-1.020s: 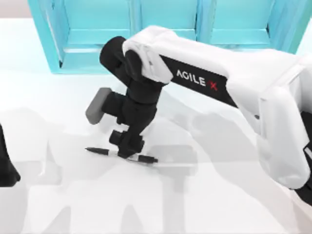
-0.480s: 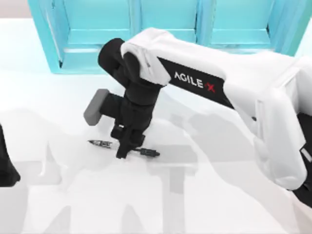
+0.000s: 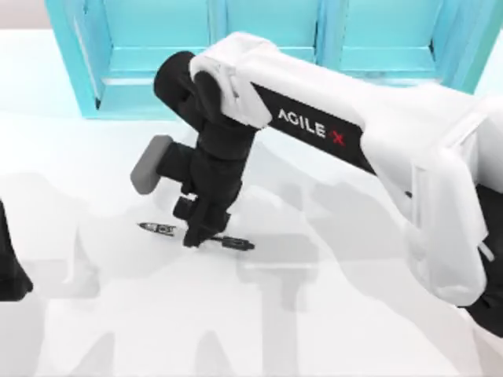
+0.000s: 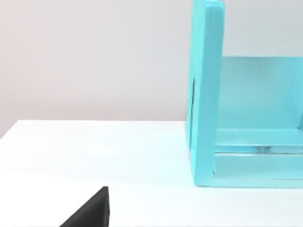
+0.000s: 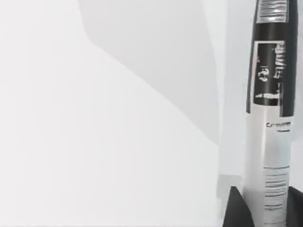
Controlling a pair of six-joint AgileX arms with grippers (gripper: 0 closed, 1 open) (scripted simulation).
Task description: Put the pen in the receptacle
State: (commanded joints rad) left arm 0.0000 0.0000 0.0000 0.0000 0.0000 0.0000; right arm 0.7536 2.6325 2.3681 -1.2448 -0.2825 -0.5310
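Observation:
The pen point(image 3: 233, 243), slim and black with a white-grey label band, hangs level just above the white table, its tapered tip pointing to the left. My right gripper point(image 3: 195, 236) is shut on its middle from above. The right wrist view looks along the pen's barrel point(image 5: 270, 118), with a dark finger point(image 5: 233, 210) pressed against it. The receptacle point(image 3: 78, 55), a turquoise open-fronted box with dividers, stands along the table's back edge, behind the gripper. My left arm point(image 3: 9, 271) is parked at the far left edge.
The white table point(image 3: 118, 330) spreads wide in front of and to the left of the pen. In the left wrist view, the receptacle's side wall point(image 4: 206, 94) rises from the table, and a dark finger point(image 4: 92, 213) shows at the frame's edge.
My right gripper has risen and shifted slightly back and left with the pen in it. The pen has come off the table. The left arm has not moved.

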